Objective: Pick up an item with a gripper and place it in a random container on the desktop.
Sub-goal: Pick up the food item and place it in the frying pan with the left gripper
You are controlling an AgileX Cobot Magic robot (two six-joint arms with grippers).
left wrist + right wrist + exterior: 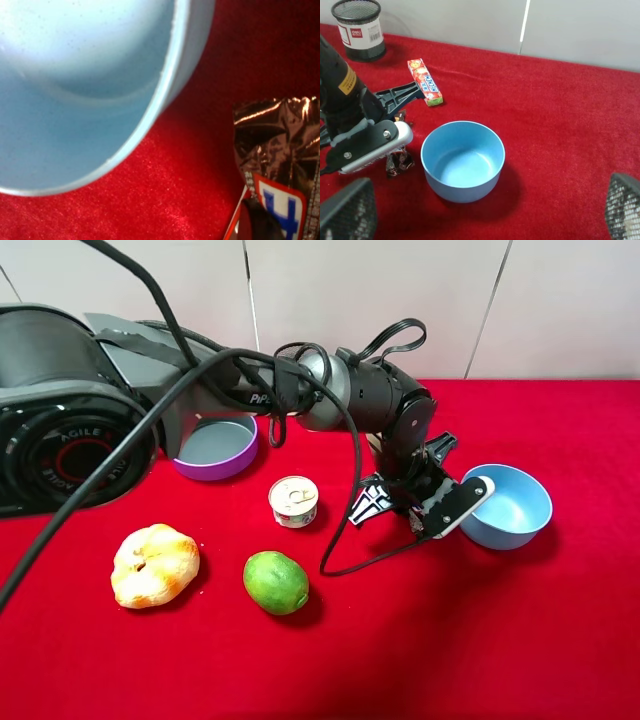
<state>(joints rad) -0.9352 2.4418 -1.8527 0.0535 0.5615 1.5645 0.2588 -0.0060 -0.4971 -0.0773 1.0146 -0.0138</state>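
On the red desktop (480,640), left gripper (430,502) sits low beside the light blue bowl (500,535), jaws pinched shut on the dark brown candy bar (280,150), which is down on the cloth just beside the bowl's wall.

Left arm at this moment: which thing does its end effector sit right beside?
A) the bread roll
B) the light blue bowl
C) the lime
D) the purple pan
B: the left end effector is down on the red cloth against the outer wall of the light blue bowl, closed over the candy bar, well away from the other three.
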